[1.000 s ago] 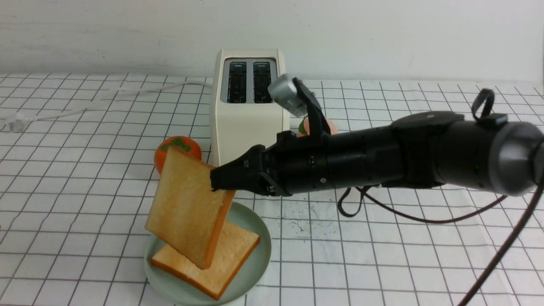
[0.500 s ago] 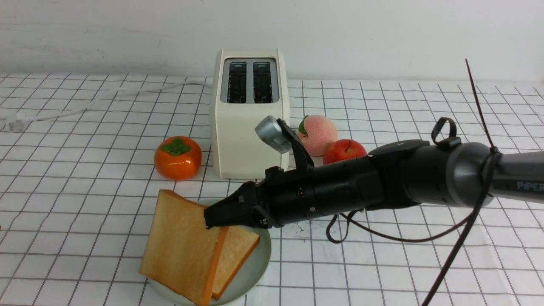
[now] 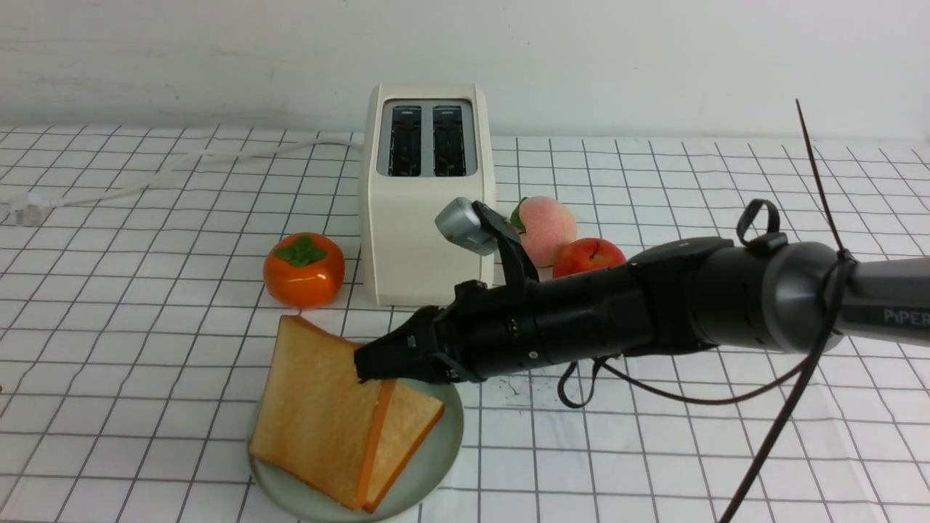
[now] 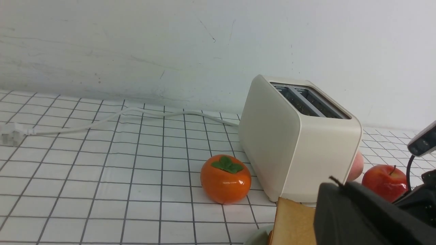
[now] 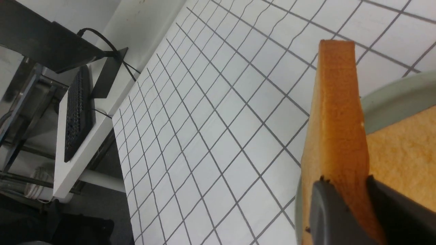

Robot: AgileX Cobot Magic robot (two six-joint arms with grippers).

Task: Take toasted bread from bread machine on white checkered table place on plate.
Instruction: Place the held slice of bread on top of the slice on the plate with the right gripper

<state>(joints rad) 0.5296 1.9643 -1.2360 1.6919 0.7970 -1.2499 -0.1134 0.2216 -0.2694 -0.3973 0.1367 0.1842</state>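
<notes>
Over the mint-green plate (image 3: 429, 472), a pale golden slice with orange-brown crust (image 3: 320, 407) leans tilted above the second slice (image 3: 407, 428), its gripped edge slanting toward the counter's near side (image 3: 617, 450). Just to its right, the right end effector (image 3: 363, 367), the nearer one, pinches that edge, jaws parted only by the bread's thickness; the left end effector (image 4: 335, 182) is closed, apparently empty.
</notes>
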